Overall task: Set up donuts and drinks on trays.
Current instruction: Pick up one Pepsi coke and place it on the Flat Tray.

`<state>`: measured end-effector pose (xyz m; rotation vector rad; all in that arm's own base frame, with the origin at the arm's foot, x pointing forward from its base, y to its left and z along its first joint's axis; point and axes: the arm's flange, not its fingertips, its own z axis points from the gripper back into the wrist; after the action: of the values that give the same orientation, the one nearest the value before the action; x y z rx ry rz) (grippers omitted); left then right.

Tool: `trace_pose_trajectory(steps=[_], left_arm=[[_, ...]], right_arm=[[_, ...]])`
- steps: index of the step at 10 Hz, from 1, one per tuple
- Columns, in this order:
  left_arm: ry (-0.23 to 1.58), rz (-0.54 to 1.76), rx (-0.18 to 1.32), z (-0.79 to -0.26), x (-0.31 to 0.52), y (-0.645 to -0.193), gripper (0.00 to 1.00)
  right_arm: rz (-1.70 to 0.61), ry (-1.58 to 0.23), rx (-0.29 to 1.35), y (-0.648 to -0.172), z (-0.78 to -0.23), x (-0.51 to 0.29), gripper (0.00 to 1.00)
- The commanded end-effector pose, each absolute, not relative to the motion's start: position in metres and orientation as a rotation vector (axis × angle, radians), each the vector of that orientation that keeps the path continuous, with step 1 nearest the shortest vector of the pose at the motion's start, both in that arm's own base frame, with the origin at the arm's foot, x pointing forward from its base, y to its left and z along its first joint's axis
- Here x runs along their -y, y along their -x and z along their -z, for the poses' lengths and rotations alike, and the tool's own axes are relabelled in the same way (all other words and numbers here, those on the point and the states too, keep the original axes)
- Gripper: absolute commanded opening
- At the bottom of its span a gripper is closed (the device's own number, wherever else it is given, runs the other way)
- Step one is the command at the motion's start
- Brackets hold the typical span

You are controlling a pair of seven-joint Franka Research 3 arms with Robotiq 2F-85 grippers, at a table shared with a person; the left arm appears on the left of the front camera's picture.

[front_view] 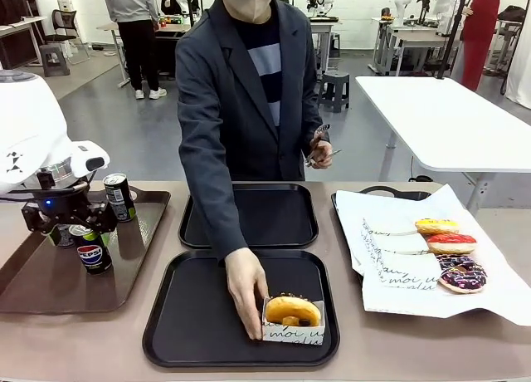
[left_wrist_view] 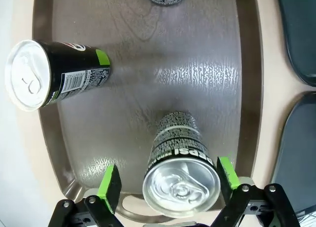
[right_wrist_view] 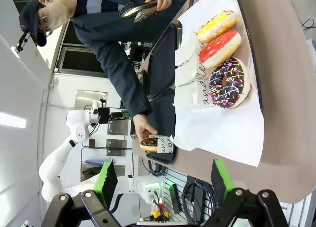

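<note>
In the front view, the left gripper [front_view: 70, 222] hangs over the long brown plastic tray [front_view: 25, 282], directly above the slim black Pepsi can [front_view: 93, 251]. A second dark slim can [front_view: 119, 197] stands near behind it. A person's hand [front_view: 246, 289] rests on the near black square plastic tray [front_view: 174, 332], touching the golden-glazed ring donut in its white paper sleeve [front_view: 292, 310]. A can carried there now could meet that hand.

In the left wrist view, the green-padded fingers [left_wrist_view: 109, 182] stand fully apart, straddling the Pepsi can and gripping nothing. The can sits off-centre, possibly against one pad, so closing could shove it over.

In the right wrist view, the right gripper [right_wrist_view: 164, 180] is spread wide and empty, facing the white printed paper [right_wrist_view: 217, 133] with three frosted donuts [right_wrist_view: 219, 47].
</note>
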<state>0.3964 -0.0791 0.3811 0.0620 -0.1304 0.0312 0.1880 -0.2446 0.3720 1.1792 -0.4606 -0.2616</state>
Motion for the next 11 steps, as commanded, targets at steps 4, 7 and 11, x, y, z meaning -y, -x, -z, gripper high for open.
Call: trace_pose_trajectory(steps=[4,7,11], left_arm=[[-0.007,-0.089,0.159,-0.3651,0.0710,-0.3922,0.91],[0.014,-0.094,0.177,-0.3650,0.0712,-0.3935,0.67],[0.021,-0.099,0.177,-0.3647,0.0711,-0.3952,0.30]], right_arm=[[0.255,-1.198,0.497,-0.1916,-0.3727,0.2449,1.00],[0.255,-1.198,0.497,-0.1916,-0.3727,0.2449,1.00],[0.255,-1.198,0.497,-0.1916,-0.3727,0.2449,1.00]])
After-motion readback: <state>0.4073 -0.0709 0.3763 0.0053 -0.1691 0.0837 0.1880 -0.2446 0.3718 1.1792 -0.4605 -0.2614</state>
